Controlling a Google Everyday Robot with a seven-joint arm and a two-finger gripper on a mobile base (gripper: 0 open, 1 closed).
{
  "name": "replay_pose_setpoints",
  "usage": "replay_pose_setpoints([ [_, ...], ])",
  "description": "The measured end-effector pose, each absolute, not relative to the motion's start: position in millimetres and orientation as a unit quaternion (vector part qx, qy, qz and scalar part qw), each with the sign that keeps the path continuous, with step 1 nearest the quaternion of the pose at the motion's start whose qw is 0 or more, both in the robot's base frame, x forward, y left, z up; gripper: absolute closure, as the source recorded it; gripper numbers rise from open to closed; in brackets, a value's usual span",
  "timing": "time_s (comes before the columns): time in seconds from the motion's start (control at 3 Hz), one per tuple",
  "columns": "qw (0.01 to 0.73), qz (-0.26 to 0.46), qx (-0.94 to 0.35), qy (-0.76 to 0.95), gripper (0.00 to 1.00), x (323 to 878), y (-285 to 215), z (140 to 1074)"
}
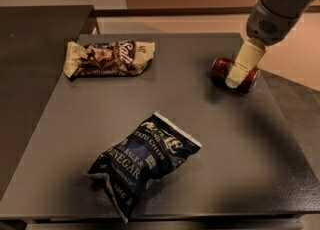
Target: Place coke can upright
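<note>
**Gripper over the lying coke can at the table's right side**

Start at the left of your view. A dark counter runs along that side, just beside the grey table. On the table's far left part lies a brown snack bag with cream ends, flat, its length running left to right.

Toward the middle and nearer to you, a dark blue salt and vinegar potato chip bag lies flat and crumpled. It is set on a diagonal, with its lower corner close to the table's front edge. It is well apart from the brown bag.

To the right, near the table's far right edge, you find the coke can. It lies on its side, not upright, with one end turned toward the left.

The gripper comes down from the grey arm in the upper right corner. Its cream-coloured tip crosses the middle of the can and hides part of the red body. It seems to touch the can, but from this angle you cannot tell whether it grips the can, only rests against it or is still clear of it.
</note>
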State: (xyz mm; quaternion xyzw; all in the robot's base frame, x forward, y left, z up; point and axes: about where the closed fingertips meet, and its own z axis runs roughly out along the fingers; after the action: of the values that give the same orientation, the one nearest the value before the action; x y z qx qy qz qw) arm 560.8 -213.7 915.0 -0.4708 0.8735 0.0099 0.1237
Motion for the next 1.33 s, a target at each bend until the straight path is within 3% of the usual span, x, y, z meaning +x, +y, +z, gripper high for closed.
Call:
replay_pose_setpoints([
  [1.0, 0.06, 0.022, -0.394, 0.917, 0.0, 618, -206, 857],
  [1.33, 0.042, 0.015, -0.406, 0.913, 0.18, 619, -200, 844],
])
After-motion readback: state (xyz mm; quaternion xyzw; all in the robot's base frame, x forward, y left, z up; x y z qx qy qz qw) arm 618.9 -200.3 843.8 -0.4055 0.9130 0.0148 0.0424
